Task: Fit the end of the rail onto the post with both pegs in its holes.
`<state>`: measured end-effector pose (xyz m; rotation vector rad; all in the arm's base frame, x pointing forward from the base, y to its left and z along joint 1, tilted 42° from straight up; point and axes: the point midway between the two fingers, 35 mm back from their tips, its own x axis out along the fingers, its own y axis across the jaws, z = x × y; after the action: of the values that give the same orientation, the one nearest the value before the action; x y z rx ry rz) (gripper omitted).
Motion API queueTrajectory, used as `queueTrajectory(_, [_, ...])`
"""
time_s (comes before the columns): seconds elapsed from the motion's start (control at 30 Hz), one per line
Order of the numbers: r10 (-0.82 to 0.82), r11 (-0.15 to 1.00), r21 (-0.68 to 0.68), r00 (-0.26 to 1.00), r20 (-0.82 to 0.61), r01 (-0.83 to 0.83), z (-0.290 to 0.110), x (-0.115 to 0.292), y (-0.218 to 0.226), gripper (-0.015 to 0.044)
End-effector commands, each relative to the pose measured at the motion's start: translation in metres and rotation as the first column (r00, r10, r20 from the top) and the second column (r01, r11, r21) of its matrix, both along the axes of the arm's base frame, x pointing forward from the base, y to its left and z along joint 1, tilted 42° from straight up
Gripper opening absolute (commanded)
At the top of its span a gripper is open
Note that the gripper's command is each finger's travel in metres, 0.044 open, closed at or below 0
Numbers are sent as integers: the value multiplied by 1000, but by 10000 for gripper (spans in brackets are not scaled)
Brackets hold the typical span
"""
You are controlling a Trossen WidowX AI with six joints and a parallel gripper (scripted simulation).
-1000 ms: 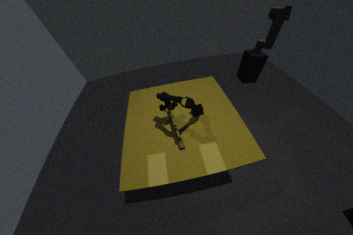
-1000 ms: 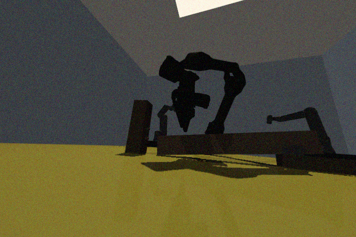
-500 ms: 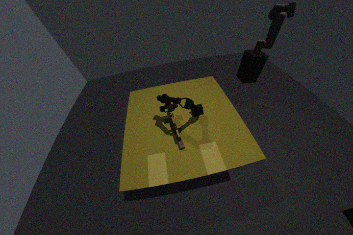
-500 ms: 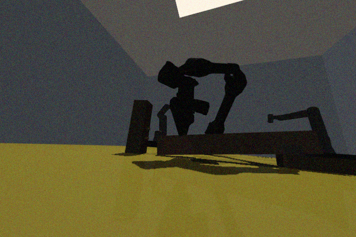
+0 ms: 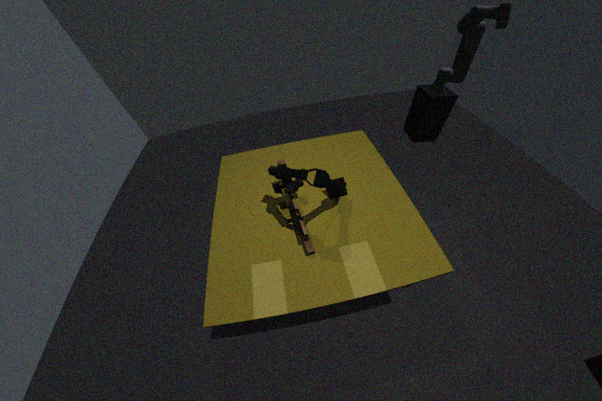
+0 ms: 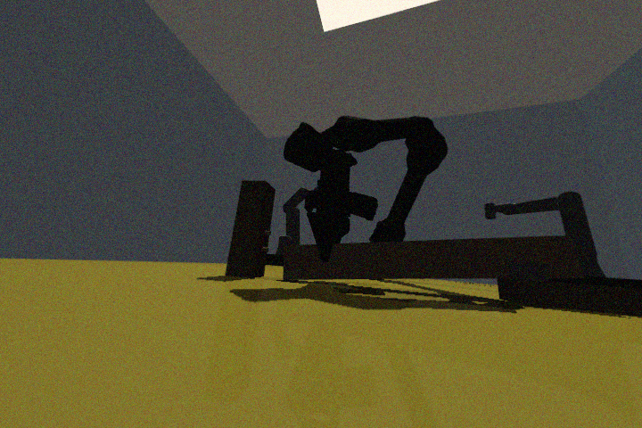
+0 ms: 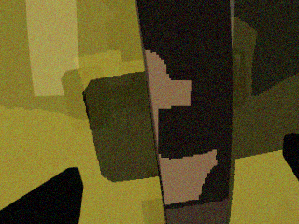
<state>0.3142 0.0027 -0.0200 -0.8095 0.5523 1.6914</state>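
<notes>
The long wooden rail (image 5: 303,228) (image 6: 432,259) (image 7: 175,177) has its near end down on the yellow table, a short gap from the post. Its far end meets the low footboard block (image 6: 574,295); the bracket is too dark to make out. The upright post (image 5: 281,162) (image 6: 251,229) stands at the left in the exterior view, with two small pegs (image 6: 266,240) facing the rail. My gripper (image 5: 288,190) (image 6: 325,256) (image 7: 185,162) is open and points down at the rail near its near end. The fingers stand wide on either side of the rail, touching nothing visible. The end holes are hidden.
My arm's base (image 6: 388,231) stands behind the rail in the exterior view. Other arms (image 5: 467,52) (image 6: 579,237) stand in the background beyond the table (image 5: 405,246) (image 6: 180,353). Dark arm shadows lie across the table and rail.
</notes>
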Motion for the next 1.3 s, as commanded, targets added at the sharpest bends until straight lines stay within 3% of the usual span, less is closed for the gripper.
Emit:
queueTrajectory(0.0, [-2, 1000, 5, 1000, -7, 2, -5, -3, 6, 440])
queueTrajectory(0.23, [-1, 1000, 6, 1000, -7, 1, -12, -5, 12, 440])
queueTrajectory(0.73, [-1, 1000, 6, 1000, -7, 1, -12, -5, 12, 46])
queueTrajectory(0.97, [-1, 1000, 6, 1000, -7, 1, -12, -5, 12, 0])
queueTrajectory(1.27, [-1, 1000, 6, 1000, -7, 1, -12, -5, 12, 0])
